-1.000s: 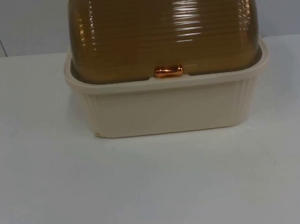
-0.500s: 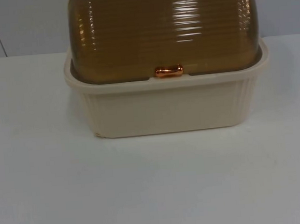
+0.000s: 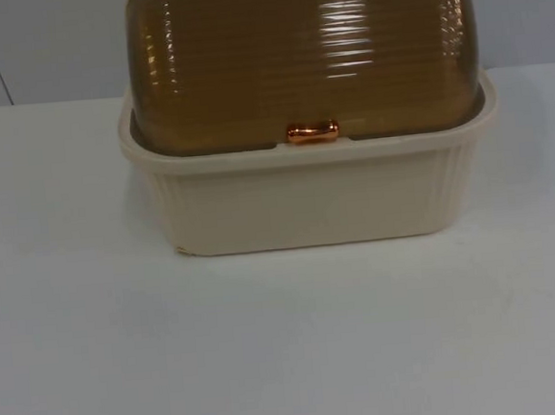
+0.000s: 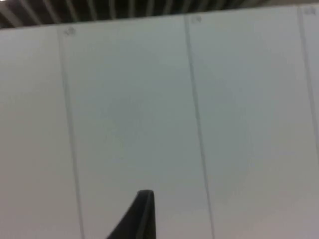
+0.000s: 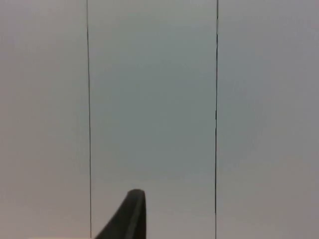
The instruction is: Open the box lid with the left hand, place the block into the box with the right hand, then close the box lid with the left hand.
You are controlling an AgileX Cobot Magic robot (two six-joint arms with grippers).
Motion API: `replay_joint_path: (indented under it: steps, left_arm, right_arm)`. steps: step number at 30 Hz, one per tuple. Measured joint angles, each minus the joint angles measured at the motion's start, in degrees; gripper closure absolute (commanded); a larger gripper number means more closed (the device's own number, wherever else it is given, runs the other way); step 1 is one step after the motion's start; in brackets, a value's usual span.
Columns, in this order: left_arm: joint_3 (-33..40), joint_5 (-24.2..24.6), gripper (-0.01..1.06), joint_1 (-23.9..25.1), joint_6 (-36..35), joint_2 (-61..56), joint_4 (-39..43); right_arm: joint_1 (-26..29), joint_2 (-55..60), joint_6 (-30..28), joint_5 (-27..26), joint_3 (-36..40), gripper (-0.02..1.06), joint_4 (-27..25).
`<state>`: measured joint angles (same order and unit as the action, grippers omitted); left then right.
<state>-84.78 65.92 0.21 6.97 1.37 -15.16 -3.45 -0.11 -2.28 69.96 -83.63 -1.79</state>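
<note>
The left gripper (image 4: 142,214) faces the grey partition wall (image 4: 129,114).

lab bench, white table (image 3: 78,358), grey partition wall (image 3: 44,48)

White table top (image 3: 288,341), grey partition wall (image 3: 44,48) with thin vertical seams behind it

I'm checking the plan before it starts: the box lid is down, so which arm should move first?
Left, by the task's order. The brown lid sits shut on the cream box, its copper handle at the front middle, equally near either side. Both wrist views face the grey partition wall, so neither arm looks better placed.
</note>
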Motion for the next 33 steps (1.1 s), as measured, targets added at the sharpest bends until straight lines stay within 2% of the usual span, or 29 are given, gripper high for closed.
replay_joint_path:
  steps: [6, 10, 16, 28, 33]
  left_arm:
    - [1.13, 1.56, 0.00, -0.51, 0.77, -0.46, 1.27]
    - [2.95, 3.12, 0.00, -0.85, 0.96, -1.49, 5.07]
    - [4.15, 3.84, 0.00, -1.49, 0.60, -1.49, 4.87]
    - [4.29, 4.00, 0.00, 0.71, -0.87, -1.49, 4.91]
    - [9.36, 4.00, 0.00, 1.12, -0.98, -1.49, 5.73]
  right_arm:
    - [0.00, 0.00, 0.00, 0.00, 0.00, -0.01, 0.00]
    - [-0.13, 0.00, 0.10, -0.13, 1.82, -0.01, 1.02]
    - [-0.73, 0.00, 1.05, -0.02, 4.58, -0.01, 1.24]
    - [-0.72, 0.00, 1.09, -0.02, 13.89, -0.01, 0.07]
    - [-1.61, 0.00, 1.48, -0.25, 20.60, -0.01, 1.79]
